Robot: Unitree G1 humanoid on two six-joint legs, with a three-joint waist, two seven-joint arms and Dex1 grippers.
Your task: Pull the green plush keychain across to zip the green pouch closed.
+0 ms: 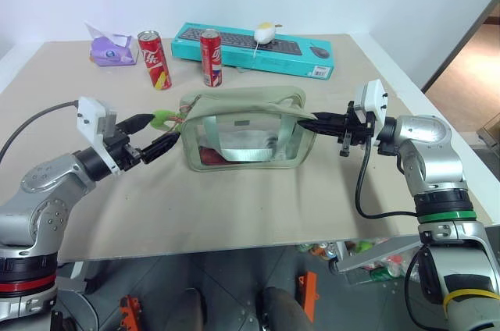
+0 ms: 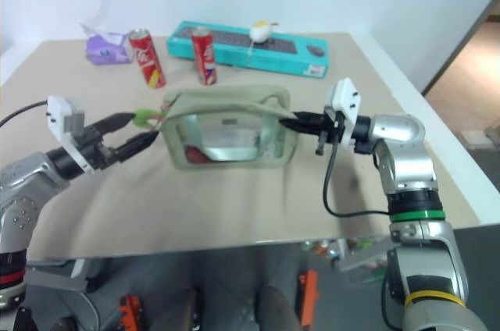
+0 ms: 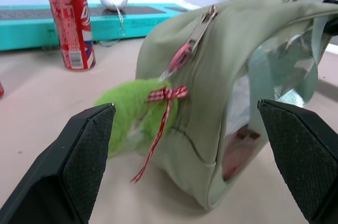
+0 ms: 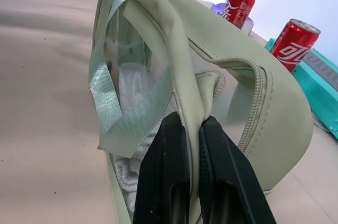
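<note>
The green pouch (image 1: 246,132) stands upright in the middle of the table, its clear window facing me. The green plush keychain (image 1: 162,119) hangs from the zipper pull at the pouch's left end, with a red checked bow on it (image 3: 166,93). My left gripper (image 1: 166,128) is open, its fingers to either side of the plush and not touching it. My right gripper (image 1: 306,122) is shut on a fold of the pouch's fabric (image 4: 190,97) at the right end, pointing level toward the left.
Two red cans (image 1: 155,59) (image 1: 211,57) stand behind the pouch. A teal keyboard box (image 1: 312,58) with a white-and-yellow egg-shaped thing (image 1: 265,33) on it lies along the back. A purple pack (image 1: 112,48) sits at the back left. The table's front edge (image 1: 234,247) is close.
</note>
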